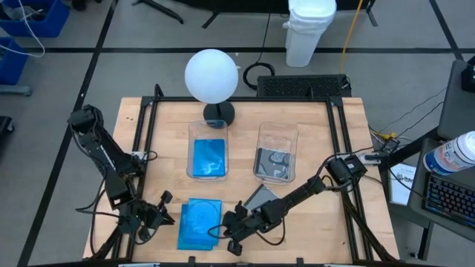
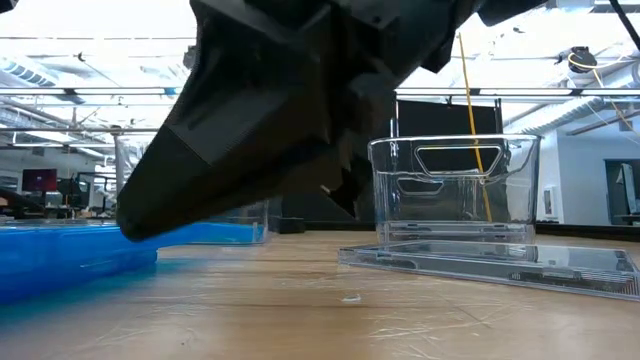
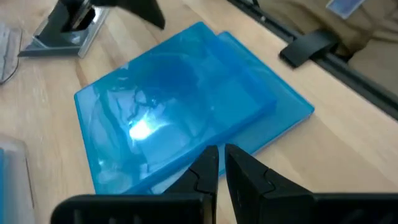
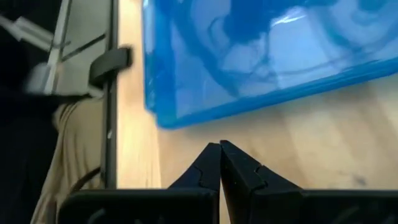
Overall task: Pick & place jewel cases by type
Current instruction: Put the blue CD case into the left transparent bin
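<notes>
Two bright blue jewel cases lie stacked flat on the table near its front edge, the upper one askew on the lower. A clear jewel case with a black spine lies flat just right of them. My right gripper is shut and hangs low beside the blue stack's near right corner, with bare wood between tips and case. My left gripper waits left of the stack, all but shut with only a thin slit between its tips, and has nothing in it.
Two clear tubs stand at mid-table: the left one holds blue cases, the right one a clear case with a disc. A white globe lamp stands behind them. Black frame rails run along the table's edges.
</notes>
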Controlling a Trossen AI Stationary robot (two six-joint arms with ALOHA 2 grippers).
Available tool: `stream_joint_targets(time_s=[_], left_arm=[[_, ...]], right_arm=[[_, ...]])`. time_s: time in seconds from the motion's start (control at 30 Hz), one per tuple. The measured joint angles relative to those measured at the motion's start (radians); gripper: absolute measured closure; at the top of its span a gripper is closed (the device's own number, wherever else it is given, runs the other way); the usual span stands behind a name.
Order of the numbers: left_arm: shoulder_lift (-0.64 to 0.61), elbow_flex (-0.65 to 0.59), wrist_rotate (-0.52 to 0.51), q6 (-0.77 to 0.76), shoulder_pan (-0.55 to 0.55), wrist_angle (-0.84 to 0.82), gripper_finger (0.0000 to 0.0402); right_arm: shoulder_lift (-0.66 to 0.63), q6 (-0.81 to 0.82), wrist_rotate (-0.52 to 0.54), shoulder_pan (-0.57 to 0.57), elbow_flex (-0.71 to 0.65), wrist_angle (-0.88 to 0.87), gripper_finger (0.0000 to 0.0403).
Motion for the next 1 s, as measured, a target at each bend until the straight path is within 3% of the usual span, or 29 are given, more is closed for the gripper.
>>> stream_joint_targets(time_s=[0.13,0.6,1.0], left_arm=[[0.000,0.000,-0.007,0.031,0.000,-0.016,0.0364],[0.025,0.000,-0.024,-0.025,-0.001,0.047,0.0364],[0.208,0.001,0.122,0.033,-0.013,0.264,0.0364]], right_arm=[[0.000,-0.009,-0.061,0.002,0.000,0.020,0.0370],[0.000,0.050,-0.076,-0.053,0.000,0.036,0.0218],[0.000,0.079,-0.119,-0.085,-0.008,-0.014,0.0183]])
